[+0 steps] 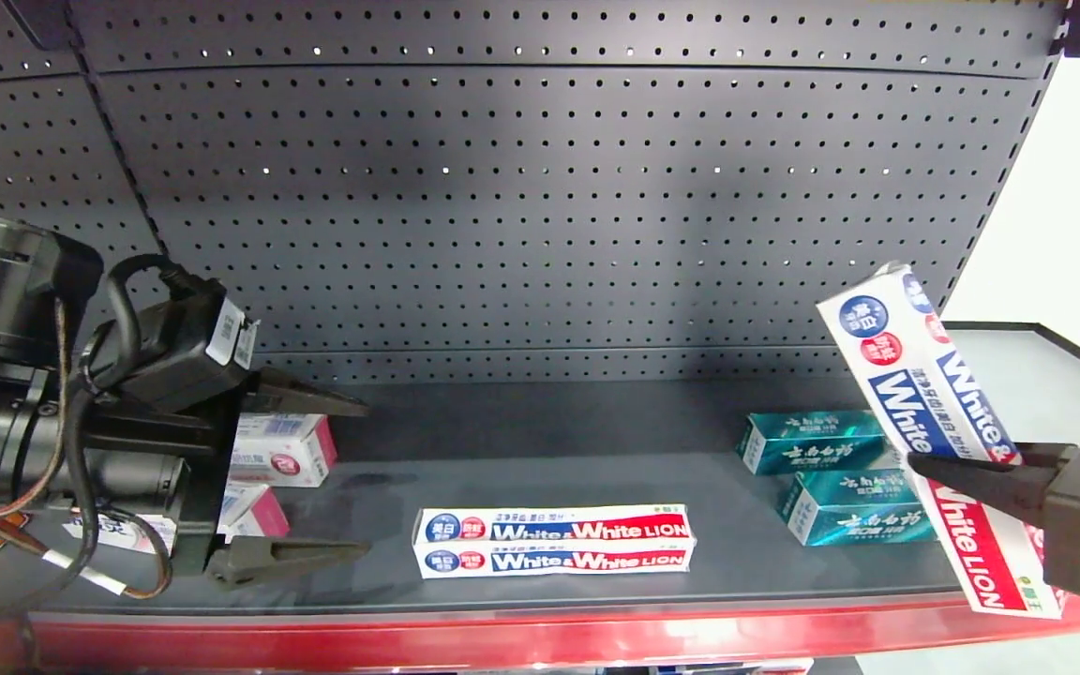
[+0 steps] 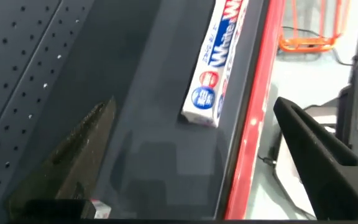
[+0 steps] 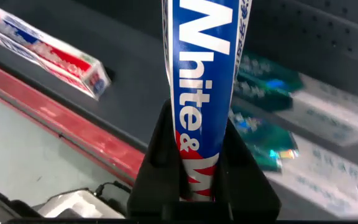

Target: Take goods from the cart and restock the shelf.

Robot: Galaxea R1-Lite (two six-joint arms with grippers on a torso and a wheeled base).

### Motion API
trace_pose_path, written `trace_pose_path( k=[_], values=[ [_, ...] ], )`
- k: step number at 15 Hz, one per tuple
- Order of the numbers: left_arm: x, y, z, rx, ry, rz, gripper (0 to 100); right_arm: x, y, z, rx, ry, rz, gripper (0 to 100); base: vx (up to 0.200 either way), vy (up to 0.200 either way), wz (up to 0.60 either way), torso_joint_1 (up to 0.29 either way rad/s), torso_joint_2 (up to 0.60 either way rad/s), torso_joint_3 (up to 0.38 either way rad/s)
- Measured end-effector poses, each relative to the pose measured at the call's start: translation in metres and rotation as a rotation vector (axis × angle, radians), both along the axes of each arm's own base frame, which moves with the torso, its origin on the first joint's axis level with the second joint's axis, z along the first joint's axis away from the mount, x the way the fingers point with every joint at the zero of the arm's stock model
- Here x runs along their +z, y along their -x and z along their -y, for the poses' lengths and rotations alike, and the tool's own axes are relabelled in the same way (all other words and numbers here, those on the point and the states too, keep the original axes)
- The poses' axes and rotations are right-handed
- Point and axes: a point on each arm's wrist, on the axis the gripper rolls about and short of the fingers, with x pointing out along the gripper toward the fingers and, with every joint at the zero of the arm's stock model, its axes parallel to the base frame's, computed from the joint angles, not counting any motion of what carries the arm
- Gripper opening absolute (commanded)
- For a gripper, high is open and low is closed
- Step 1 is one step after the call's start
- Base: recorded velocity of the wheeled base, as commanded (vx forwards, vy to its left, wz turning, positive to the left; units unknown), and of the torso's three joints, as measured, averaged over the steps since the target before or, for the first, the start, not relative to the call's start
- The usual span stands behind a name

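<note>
My right gripper (image 1: 957, 469) is shut on a white, blue and red toothpaste box (image 1: 938, 412), held tilted above the shelf's right front corner; the same box (image 3: 204, 93) runs up between its fingers (image 3: 157, 155) in the right wrist view. A matching toothpaste box (image 1: 554, 541) lies flat near the shelf's front edge in the middle, also seen as a box (image 2: 213, 68) in the left wrist view. My left gripper (image 1: 343, 478) stands open over the shelf's left side, nothing between its fingers (image 2: 73, 155).
Two teal boxes (image 1: 831, 473) lie on the dark shelf (image 1: 521, 441) at the right, just behind the held box. Pink and white boxes (image 1: 282, 450) sit at the left behind the left gripper. A red strip (image 1: 540, 637) edges the shelf front; a perforated back panel (image 1: 540, 206) rises behind.
</note>
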Motion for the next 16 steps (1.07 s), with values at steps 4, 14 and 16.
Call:
trace_pose_path(
  k=[4, 14, 16],
  values=[
    [-0.007, 0.016, -0.012, 0.047, 0.005, -0.002, 100, 0.018, -0.024, -0.020, 0.050, 0.018, 0.033, 0, 0.000, 0.000, 0.00, 0.000, 0.00, 0.000],
    [-0.011, 0.029, -0.015, 0.057, 0.005, -0.007, 100, 0.028, -0.092, -0.059, 0.283, 0.134, 0.135, 0, 0.000, 0.000, 0.00, 0.000, 0.00, 0.000],
    [-0.014, 0.035, -0.016, 0.057, 0.004, -0.012, 100, 0.026, -0.103, -0.066, 0.333, 0.157, 0.148, 0, 0.000, 0.000, 0.00, 0.000, 0.00, 0.000]
  ],
)
